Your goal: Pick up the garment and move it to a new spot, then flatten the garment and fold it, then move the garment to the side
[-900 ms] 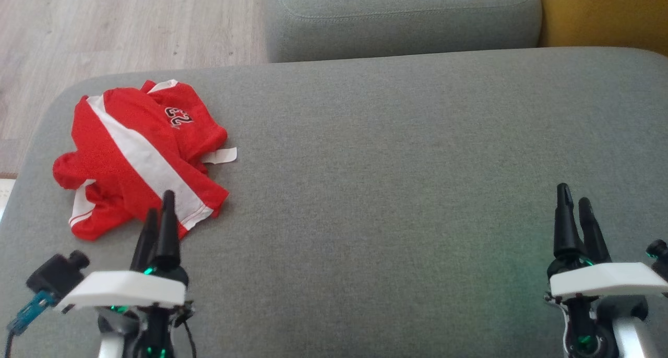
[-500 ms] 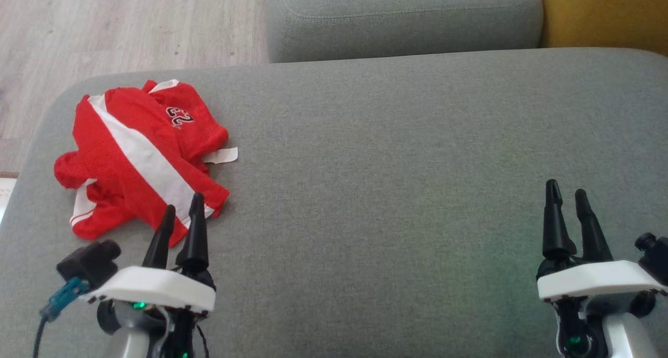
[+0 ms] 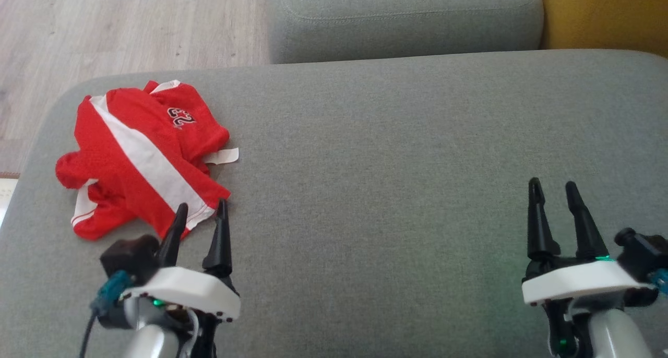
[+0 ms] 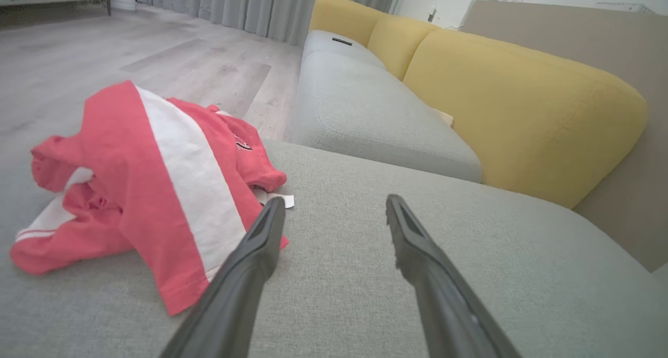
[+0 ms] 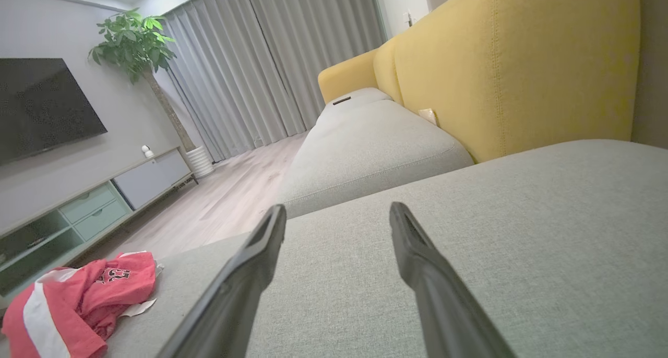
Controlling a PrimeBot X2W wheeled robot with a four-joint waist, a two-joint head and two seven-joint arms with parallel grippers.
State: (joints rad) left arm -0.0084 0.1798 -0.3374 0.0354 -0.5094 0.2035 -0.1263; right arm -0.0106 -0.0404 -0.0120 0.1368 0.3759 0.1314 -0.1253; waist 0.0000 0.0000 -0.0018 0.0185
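The garment (image 3: 141,154) is a crumpled red piece with a broad white stripe and a number print, lying at the far left of the grey cushion (image 3: 391,154). In the left wrist view the garment (image 4: 151,186) lies left of the fingers, its hem beside the left fingertip. My left gripper (image 3: 202,210) stands open just off the garment's near right corner, nothing between its fingers. My right gripper (image 3: 552,189) is open and empty over bare cushion at the right. The right wrist view has the garment (image 5: 73,300) at its lower left.
A second grey seat cushion (image 3: 402,19) lies beyond the one I work on, with yellow backrests (image 4: 516,107) to the right. Wooden floor (image 3: 120,24) drops off past the cushion's far left edge. A TV cabinet (image 5: 88,206) and a potted plant (image 5: 133,39) stand across the room.
My left gripper has moved right, off the garment's hem, and it has turned. The right gripper has shifted slightly left and turned. The garment has not moved.
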